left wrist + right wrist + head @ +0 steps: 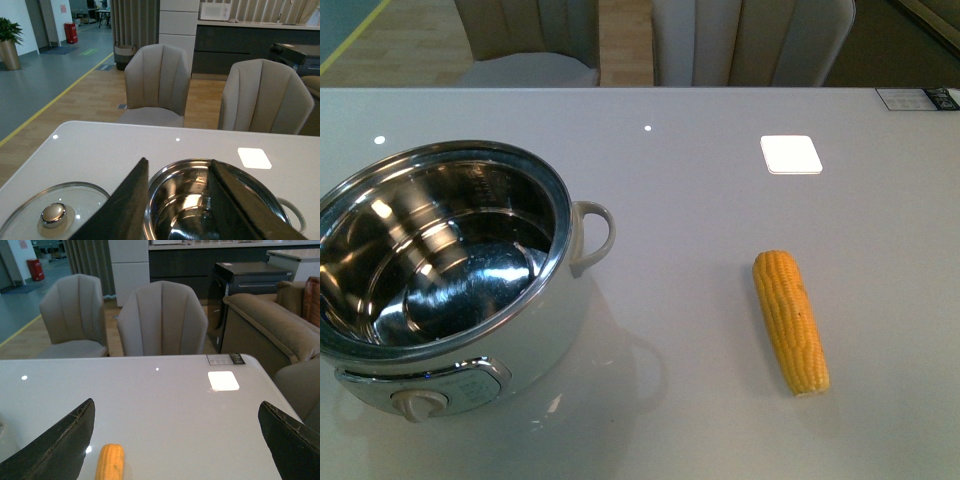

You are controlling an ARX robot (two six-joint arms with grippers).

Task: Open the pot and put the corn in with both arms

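The white pot [550,330] stands at the table's left front with its lid off; its steel bowl is empty. A loop handle [595,235] points right and a dial knob [418,404] faces front. The yellow corn [790,320] lies on the table to the right of the pot, lengthwise toward me. Neither arm shows in the front view. My left gripper [177,200] is open and empty short of the pot [215,200]. The glass lid [52,215] lies beside the pot. My right gripper [177,440] is wide open and empty; the corn's end [110,462] lies near one finger.
The grey table [720,180] has a bright light reflection [791,154] at the back right and a small label [918,98] at the far right edge. Padded chairs [750,40] stand behind the table. A sofa [270,335] shows in the right wrist view.
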